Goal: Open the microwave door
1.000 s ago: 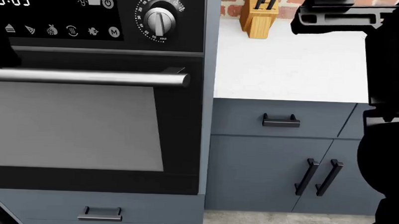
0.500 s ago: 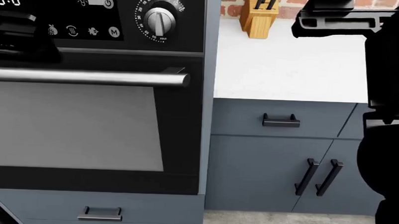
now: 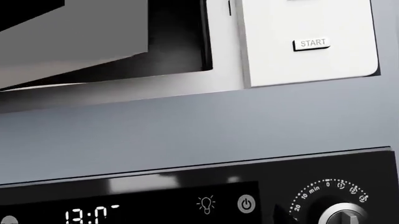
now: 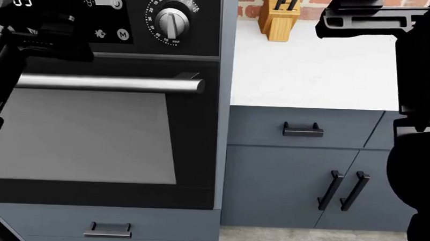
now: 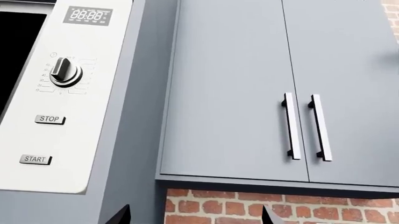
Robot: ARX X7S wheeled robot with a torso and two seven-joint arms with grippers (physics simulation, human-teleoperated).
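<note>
The microwave occupies the left third of the right wrist view, its white control panel carrying a digital display, a dial, a STOP button and a START button. In the left wrist view the microwave door fills the upper left of the frame, a grey slab standing open, with the microwave's dark inside between it and the same white panel. Below it runs a grey cabinet band, then the black oven panel with clock digits and a timer knob.

In the head view the oven fills the left half, with a steel bar handle across its door. The left arm stands dark at the upper left, over the oven panel; the state of its tool cannot be told. The right arm runs along the right edge. Two dark fingertips of the right tool show at the lower edge of the right wrist view, spread apart and holding nothing.

A white worktop bears a wooden knife block against a brick wall. Grey upper cabinets hang beside the microwave.
</note>
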